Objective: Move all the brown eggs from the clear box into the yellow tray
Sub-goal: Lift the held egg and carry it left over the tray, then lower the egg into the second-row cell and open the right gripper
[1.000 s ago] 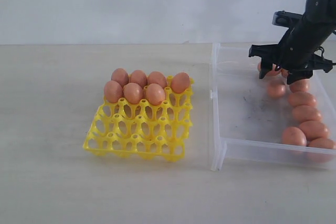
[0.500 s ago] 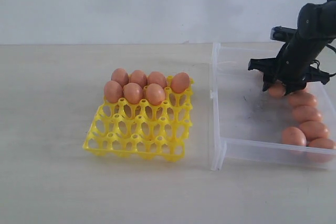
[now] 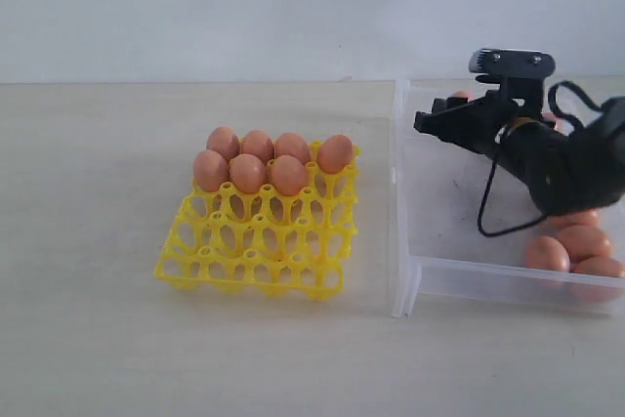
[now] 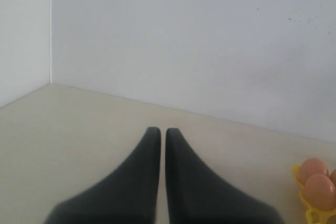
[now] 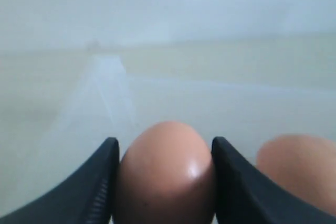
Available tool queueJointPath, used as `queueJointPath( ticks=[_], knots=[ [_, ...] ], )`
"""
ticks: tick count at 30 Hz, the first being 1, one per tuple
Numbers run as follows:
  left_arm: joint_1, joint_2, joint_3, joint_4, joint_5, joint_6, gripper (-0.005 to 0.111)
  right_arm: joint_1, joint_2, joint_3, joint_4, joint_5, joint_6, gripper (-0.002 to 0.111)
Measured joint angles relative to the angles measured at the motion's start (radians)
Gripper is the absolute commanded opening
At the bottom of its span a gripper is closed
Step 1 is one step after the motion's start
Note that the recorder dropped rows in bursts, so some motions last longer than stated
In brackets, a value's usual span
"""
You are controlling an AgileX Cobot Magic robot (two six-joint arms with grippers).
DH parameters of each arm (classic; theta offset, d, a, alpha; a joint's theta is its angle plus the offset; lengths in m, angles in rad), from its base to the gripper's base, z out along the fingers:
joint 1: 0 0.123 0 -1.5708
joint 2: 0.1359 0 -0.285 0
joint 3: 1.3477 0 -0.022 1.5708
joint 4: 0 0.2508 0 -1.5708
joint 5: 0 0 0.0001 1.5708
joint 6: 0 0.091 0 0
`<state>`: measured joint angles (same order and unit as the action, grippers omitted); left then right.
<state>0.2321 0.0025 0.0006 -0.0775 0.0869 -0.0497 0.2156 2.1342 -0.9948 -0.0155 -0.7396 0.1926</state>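
Note:
My right gripper is shut on one brown egg, held by its sides between both fingers. In the exterior view this gripper hangs above the far left part of the clear box, pointing toward the yellow tray. Several more brown eggs lie along the box's right side, and one shows beside the held egg. Several brown eggs fill the tray's two far rows. My left gripper is shut and empty above bare table, with the tray corner at the edge of its view.
The near rows of the yellow tray hold open cups. The box's left wall stands between the eggs and the tray. A pale wall runs behind the table.
The right gripper dropped among the eggs at the box's far right, closed on one, then rose and swung left, tilting toward the tray. The tray's eggs stayed put.

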Motion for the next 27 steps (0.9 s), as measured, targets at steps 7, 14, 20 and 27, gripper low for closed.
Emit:
queueJointPath(
  ticks=[7, 14, 20, 27],
  knots=[
    [0.000, 0.000, 0.000, 0.000, 0.000, 0.000, 0.004, 0.002, -0.005, 0.181, -0.292, -0.435, 0.117, 0.000],
    [0.000, 0.000, 0.000, 0.000, 0.000, 0.000, 0.004, 0.004, -0.005, 0.175, -0.652, -0.461, 0.220, 0.000],
    [0.000, 0.000, 0.000, 0.000, 0.000, 0.000, 0.004, 0.057, -0.005, 0.157, -0.744, -0.461, 0.236, 0.000],
    [0.000, 0.000, 0.000, 0.000, 0.000, 0.000, 0.004, 0.185, -0.005, 0.074, -0.733, -0.452, 0.202, 0.000]
  ],
)
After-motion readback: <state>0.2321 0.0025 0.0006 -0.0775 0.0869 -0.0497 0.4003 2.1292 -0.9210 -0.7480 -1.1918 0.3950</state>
